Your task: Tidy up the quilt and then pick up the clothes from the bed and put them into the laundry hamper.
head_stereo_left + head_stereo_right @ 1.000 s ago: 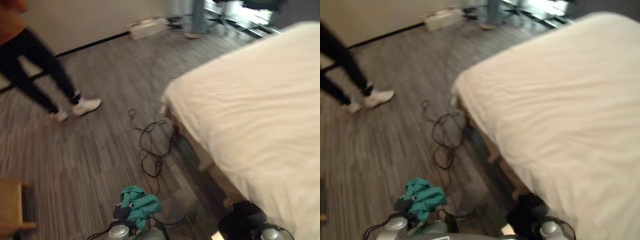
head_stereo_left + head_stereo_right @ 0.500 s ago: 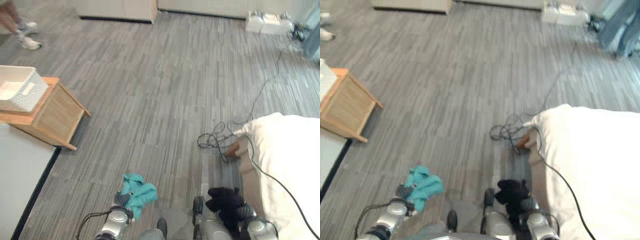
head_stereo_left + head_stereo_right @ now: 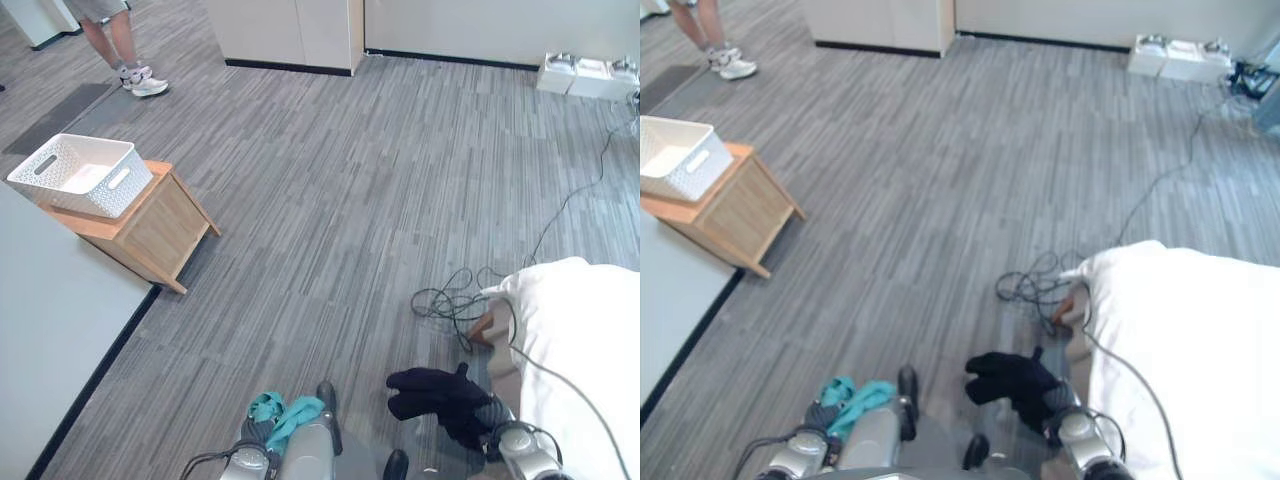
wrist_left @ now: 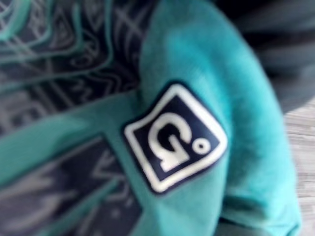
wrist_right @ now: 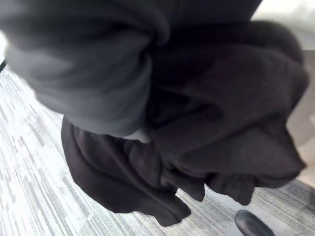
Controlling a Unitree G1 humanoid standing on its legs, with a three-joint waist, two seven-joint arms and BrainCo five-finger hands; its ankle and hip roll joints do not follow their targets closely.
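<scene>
A teal garment [image 3: 287,413] is bunched over my left hand [image 3: 260,432] at the bottom of the eye views, and its teal and dark print with a white badge [image 4: 172,137] shows in the left wrist view. A black garment [image 3: 435,398] hangs off the floor from my right hand [image 3: 488,412], drooping in dark folds [image 5: 197,142] over the grey carpet. The white slotted laundry hamper [image 3: 80,175] stands on a small wooden side table [image 3: 155,228] at the far left. The white quilt [image 3: 585,340] covers the bed corner at the right.
A person's legs and white shoes [image 3: 128,60] are at the back left. Loose cables [image 3: 452,300] lie on the carpet by the bed corner. White boxes [image 3: 590,75] and a cabinet [image 3: 290,30] stand along the far wall. A pale surface with a dark edge [image 3: 50,340] lies left.
The camera has swung left, from the bed toward open carpet, bringing the hamper and side table into view. Both garments have stayed with my hands.
</scene>
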